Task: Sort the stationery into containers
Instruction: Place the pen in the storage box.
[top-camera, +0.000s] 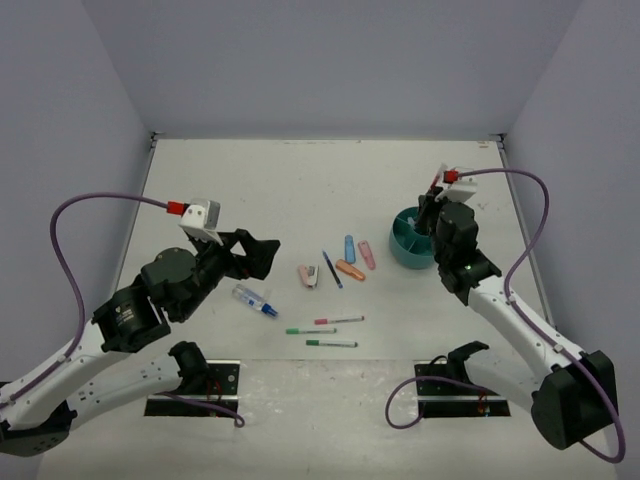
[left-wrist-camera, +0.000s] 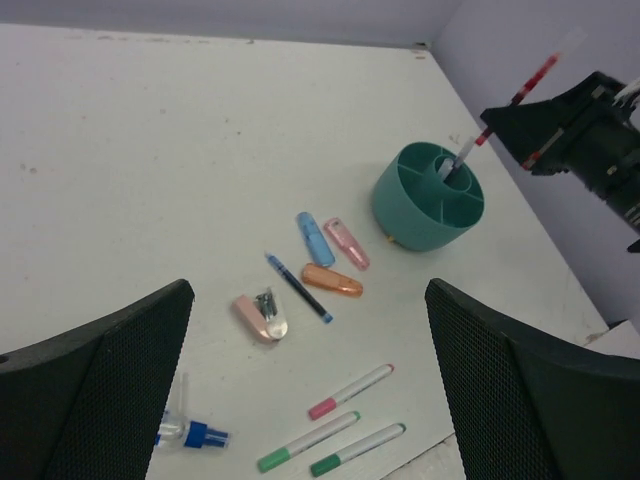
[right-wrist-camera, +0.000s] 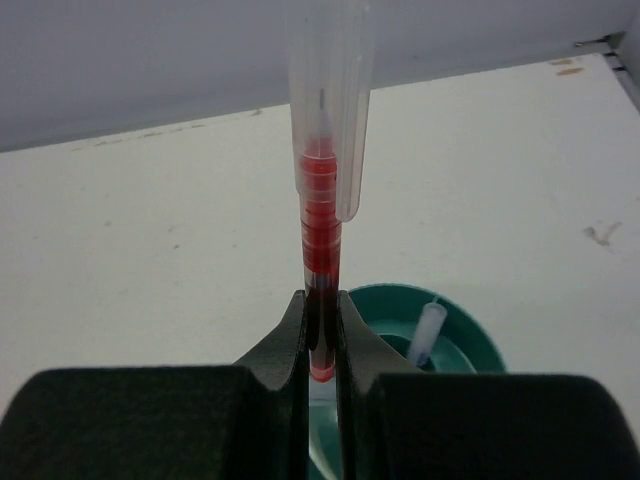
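The teal cup stands at the right; its dividers show in the left wrist view. My right gripper hovers over the cup, shut on a red pen with a clear cap, held upright. One clear pen stands inside the cup. My left gripper is open and empty above the table, left of the loose items. Blue, pink and orange highlighters and a blue pen lie left of the cup.
A pink clip-like item lies near the highlighters. A clear blue-capped tube lies below my left gripper. A pink pen and two green pens lie toward the near edge. Walls enclose the table.
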